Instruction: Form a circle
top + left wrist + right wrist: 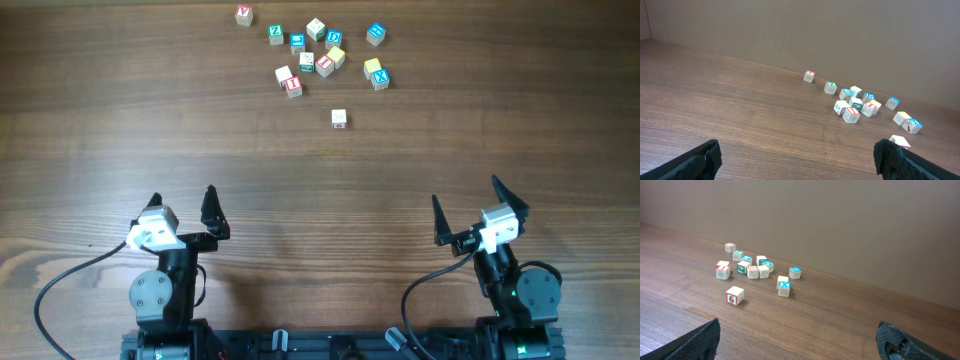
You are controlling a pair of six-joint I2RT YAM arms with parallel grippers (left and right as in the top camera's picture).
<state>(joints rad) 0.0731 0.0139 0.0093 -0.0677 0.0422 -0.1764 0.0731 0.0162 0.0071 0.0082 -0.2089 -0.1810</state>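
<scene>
Several tiny letter cubes (pixel 315 55) lie in a loose scatter at the far middle of the wooden table; no circle shows. A blue X cube (pixel 379 78) sits beside a yellow one (pixel 372 67). Nearer to me a white cube with a red mark (pixel 339 119) stands alone, and the right wrist view shows it (pixel 734 295) with a red 6. My left gripper (pixel 182 200) and right gripper (pixel 465 195) rest near the front edge, both wide open over bare wood, far from the cubes. In the left wrist view the lone cube (pixel 900 142) peeks past the right finger.
One red-letter cube (pixel 244 15) sits apart at the far left of the scatter. A plain wall (pixel 840 225) rises just behind the cubes. Black cables (pixel 60 285) trail from the grippers at the front edge.
</scene>
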